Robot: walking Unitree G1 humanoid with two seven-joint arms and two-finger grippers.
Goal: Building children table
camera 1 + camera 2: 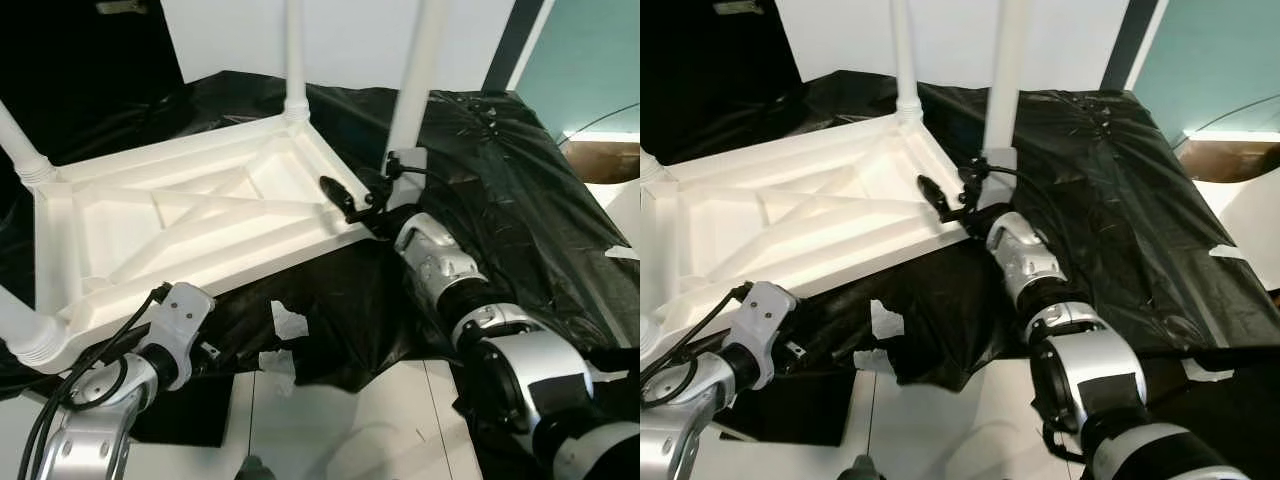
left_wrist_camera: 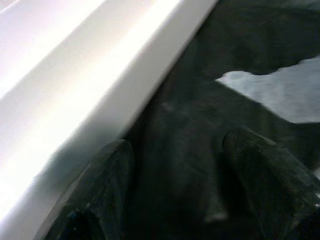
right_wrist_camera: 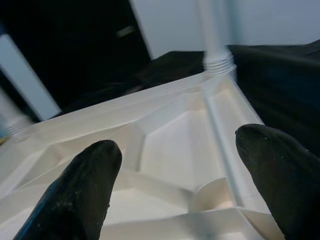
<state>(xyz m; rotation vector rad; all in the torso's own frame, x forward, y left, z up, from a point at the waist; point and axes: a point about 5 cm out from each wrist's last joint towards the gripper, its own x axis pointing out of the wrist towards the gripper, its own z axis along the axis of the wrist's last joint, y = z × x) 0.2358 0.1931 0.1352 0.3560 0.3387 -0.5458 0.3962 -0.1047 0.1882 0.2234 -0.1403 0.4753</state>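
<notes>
The white plastic children's table (image 1: pixel 190 225) lies upside down on a black plastic sheet (image 1: pixel 500 180), its ribbed underside up and screwed-in legs (image 1: pixel 295 60) standing upright; it looks light, stiff and smooth, so the raised rim or a leg near its threaded socket would likely give the surest hold. The right gripper (image 3: pixel 185 175) hovers over the near right corner with fingers spread and empty. The left gripper (image 2: pixel 175 200), also open and empty, sits low beside the table's near edge.

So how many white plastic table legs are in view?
4 white plastic legs: far-left corner, near-left corner, far-right corner, and one upright beside the right gripper, seating unclear.
</notes>
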